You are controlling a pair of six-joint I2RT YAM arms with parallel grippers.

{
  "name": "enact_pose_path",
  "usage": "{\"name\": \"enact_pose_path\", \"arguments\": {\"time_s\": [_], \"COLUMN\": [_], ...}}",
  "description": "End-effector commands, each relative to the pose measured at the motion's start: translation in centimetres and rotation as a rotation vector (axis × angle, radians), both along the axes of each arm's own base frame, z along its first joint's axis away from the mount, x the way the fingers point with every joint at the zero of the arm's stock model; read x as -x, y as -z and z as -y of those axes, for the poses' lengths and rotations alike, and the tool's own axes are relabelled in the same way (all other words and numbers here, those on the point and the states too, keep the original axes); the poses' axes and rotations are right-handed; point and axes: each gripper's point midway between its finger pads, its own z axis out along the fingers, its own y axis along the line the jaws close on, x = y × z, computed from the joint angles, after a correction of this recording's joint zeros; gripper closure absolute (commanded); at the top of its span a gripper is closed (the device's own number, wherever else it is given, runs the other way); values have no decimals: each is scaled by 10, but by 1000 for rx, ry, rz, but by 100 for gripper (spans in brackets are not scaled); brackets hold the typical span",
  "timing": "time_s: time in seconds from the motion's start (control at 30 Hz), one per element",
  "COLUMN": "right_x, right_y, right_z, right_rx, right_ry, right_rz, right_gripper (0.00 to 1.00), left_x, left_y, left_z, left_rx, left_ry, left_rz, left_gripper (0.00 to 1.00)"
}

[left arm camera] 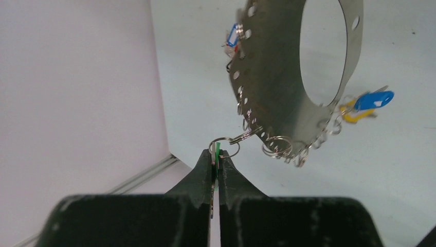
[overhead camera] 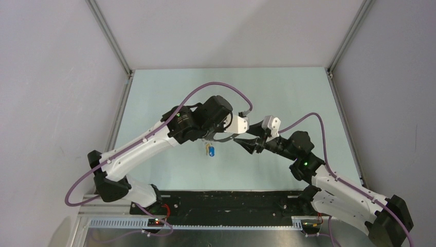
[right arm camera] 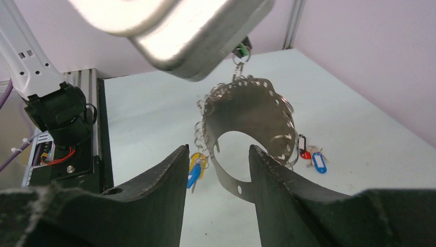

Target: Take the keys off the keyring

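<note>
My left gripper [left arm camera: 217, 157] is shut on a green-headed key [left arm camera: 218, 148], whose small ring links to the keyring [left arm camera: 272, 87]. The keyring is a large flat grey hoop fringed with silvery rings, and it hangs in the air from that key. A blue key [left arm camera: 374, 99] and a yellow key [left arm camera: 352, 114] dangle from its rim; they also show in the top view [overhead camera: 211, 150]. My right gripper [right arm camera: 218, 154] is open and holds nothing. The lower rim of the keyring [right arm camera: 252, 110] shows between its fingers. In the top view the two grippers, left [overhead camera: 218, 135] and right [overhead camera: 249, 143], face each other closely.
A cluster of keys with red and blue heads [right arm camera: 313, 157] hangs from the rim of the hoop. The left arm's base [right arm camera: 61, 118] and a black rail stand at the left of the right wrist view. Enclosure walls ring the table.
</note>
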Motion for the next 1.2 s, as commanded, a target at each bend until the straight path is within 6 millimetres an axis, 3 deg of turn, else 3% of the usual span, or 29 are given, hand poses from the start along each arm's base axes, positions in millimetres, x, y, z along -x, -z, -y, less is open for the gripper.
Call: {"name": "enact_pose_path", "arguments": {"time_s": [0.0,0.1,0.4,0.77,1.0,1.17], "right_x": [4,11,17,39,20,11], "right_y": [-25,-32,-45,-53,-46,-48], "right_z": [5,7,9,-19,-30,-33], "right_rx": [-72,-89,-110,-93,-77,-92], "right_ry": [19,3,-6,-131,-72,-55], "right_rz": [133,168,223,233,226,248], "right_gripper": [47,47,47,68,74,73], "left_x": [-8,-4,7,12,22,33], "left_y": [-45,-49,-36,-25,-27,-25], "left_z": [1,7,15,21,23,28], "left_rx": [95,149,216,264,299,315], "left_ry": [23,62,138,126,156,217], "left_rz": [156,162,136,89,69,41], "left_gripper": [100,100,100,100,100,100]}}
